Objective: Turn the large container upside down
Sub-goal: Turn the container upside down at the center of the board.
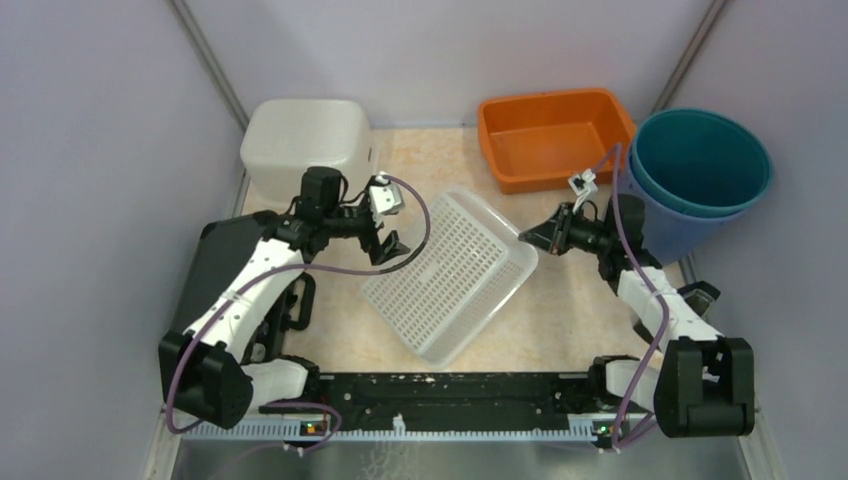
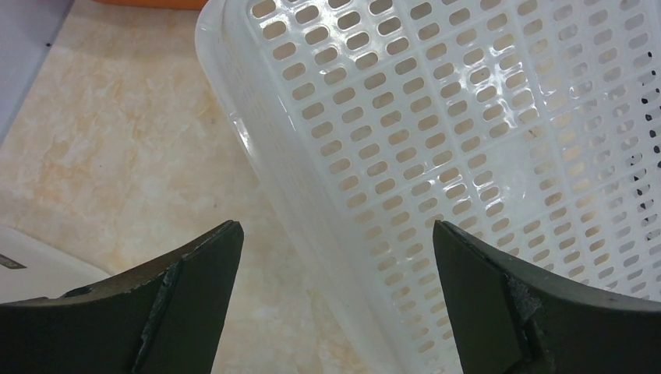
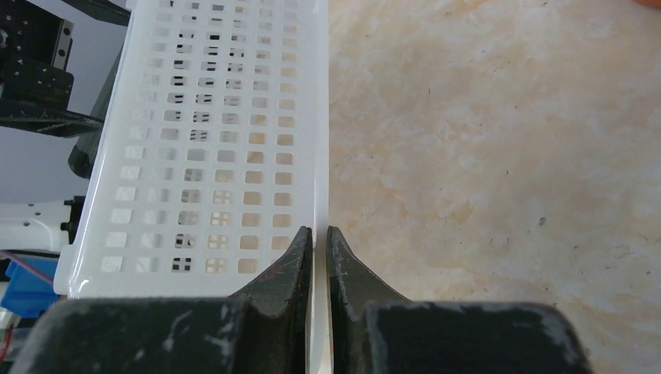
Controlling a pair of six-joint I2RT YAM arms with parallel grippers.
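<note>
Now right claw [image 3: 319, 235] grips white basket [image 1: 450, 275] by rim; left claw [image 2: 335, 227] gapes wide.

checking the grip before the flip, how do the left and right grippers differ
The left gripper stands wide open, gripping nothing; the right gripper is shut on the rim of the white basket. The left is at the basket's left side, the right at its right corner. Both have black fingers.
</note>
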